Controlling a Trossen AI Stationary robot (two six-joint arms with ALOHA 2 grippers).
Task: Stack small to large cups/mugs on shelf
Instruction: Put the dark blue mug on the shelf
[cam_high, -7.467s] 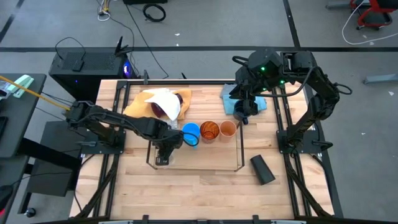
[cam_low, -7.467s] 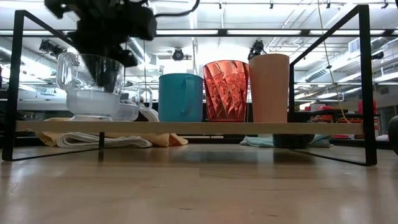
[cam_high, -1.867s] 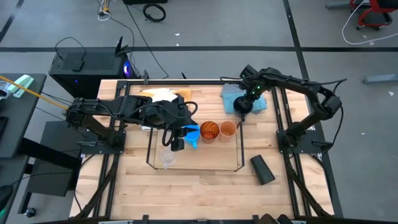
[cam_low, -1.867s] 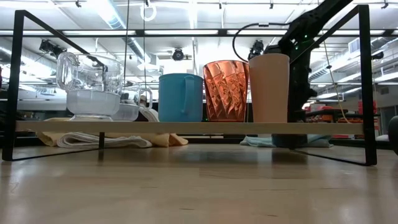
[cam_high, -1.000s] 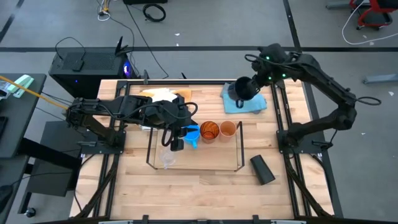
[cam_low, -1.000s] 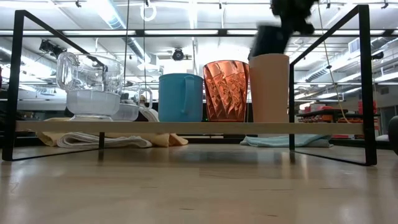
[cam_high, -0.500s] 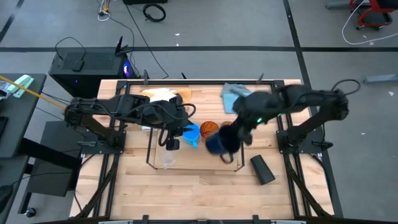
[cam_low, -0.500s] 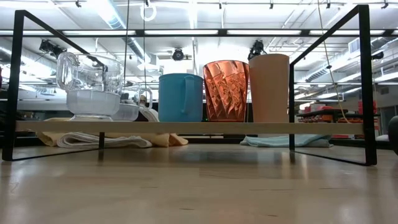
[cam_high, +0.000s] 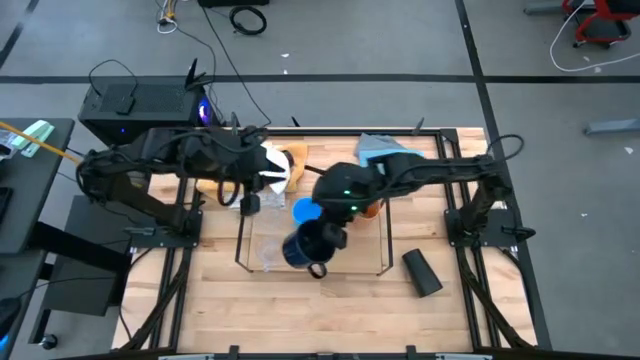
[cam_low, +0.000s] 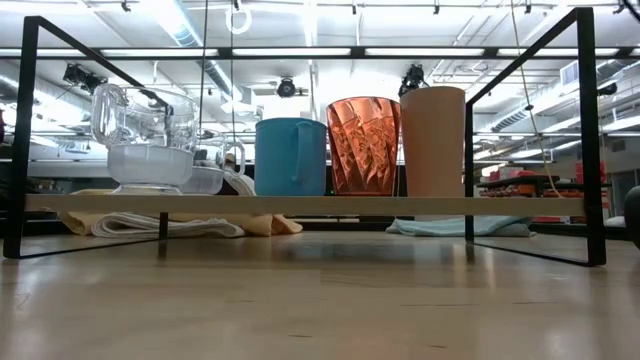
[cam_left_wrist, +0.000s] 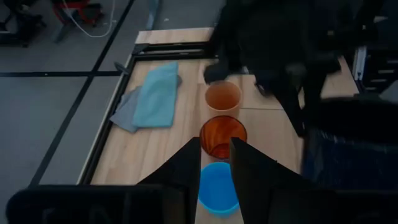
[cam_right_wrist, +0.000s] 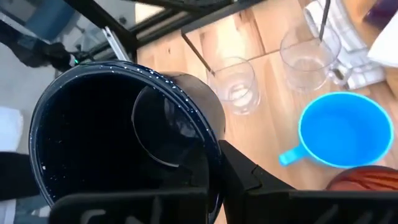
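**Navy mug carried over the shelf's front half**

I park my left tool (cam_high: 247, 203) just beside the shelf's (cam_high: 384, 240) left end, clear of the row; its fingers stand slightly apart around nothing. The clear cups (cam_high: 265, 255) sit leftmost on the shelf, then the light-blue mug (cam_high: 304, 210). My right tool (cam_high: 322, 236) is clamped on the navy mug's (cam_high: 300, 249) rim, holding it above the shelf, probably to judge its slot by size.
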